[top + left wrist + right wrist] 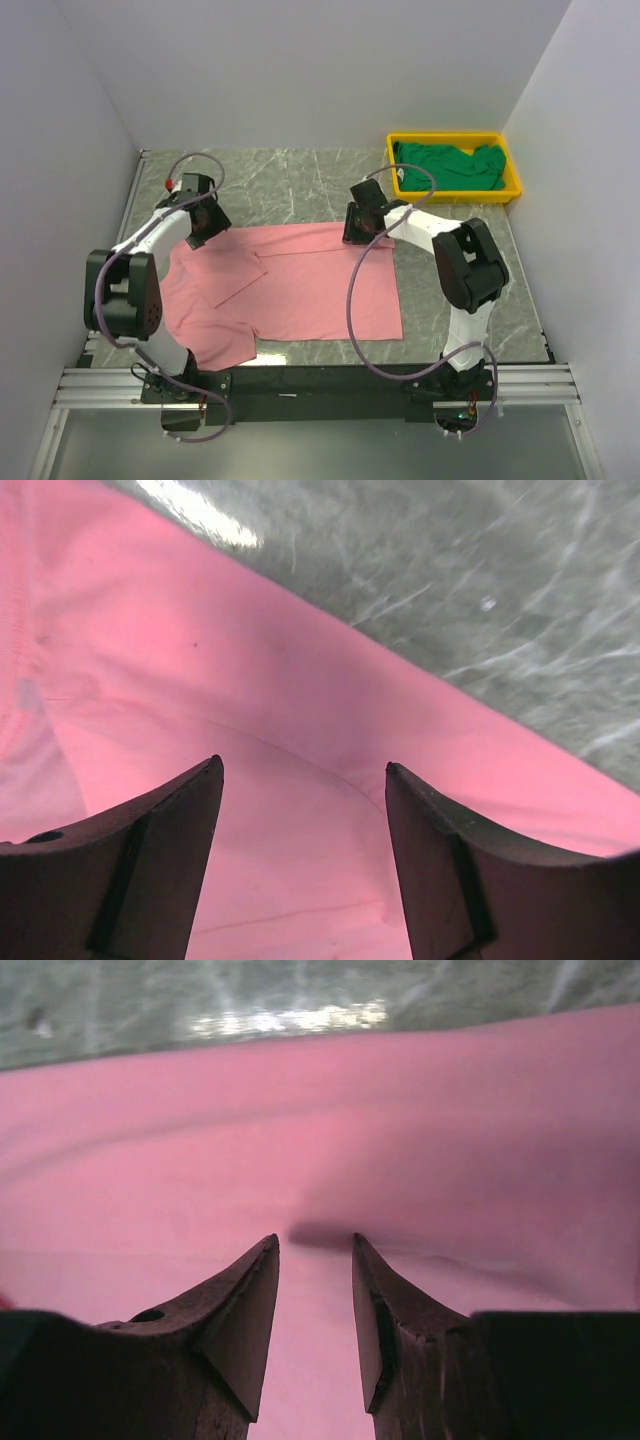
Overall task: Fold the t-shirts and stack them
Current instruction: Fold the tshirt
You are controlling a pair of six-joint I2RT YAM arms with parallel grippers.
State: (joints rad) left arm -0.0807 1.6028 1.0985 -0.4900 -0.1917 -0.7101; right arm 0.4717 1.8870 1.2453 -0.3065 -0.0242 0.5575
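- Your left gripper (pixel 205 228) sits at about 10 o'clock of the pink t-shirt (pixel 300 285), over its far edge. On the left wrist camera its jaws stand wide apart with nothing between them, just pink cloth below.
- The pink t-shirt lies spread on the marble-patterned table (pixel 300 180), between the two arms, with one sleeve folded inward.
- Your right gripper (pixel 358 228) is at the shirt's 1 o'clock, on the far edge. Its jaws are narrowly parted, tips at the cloth beside a small dark crease.
- The dark green t-shirt (pixel 450 165) lies bunched in the yellow tray (pixel 455 137), at the table's 2 o'clock.
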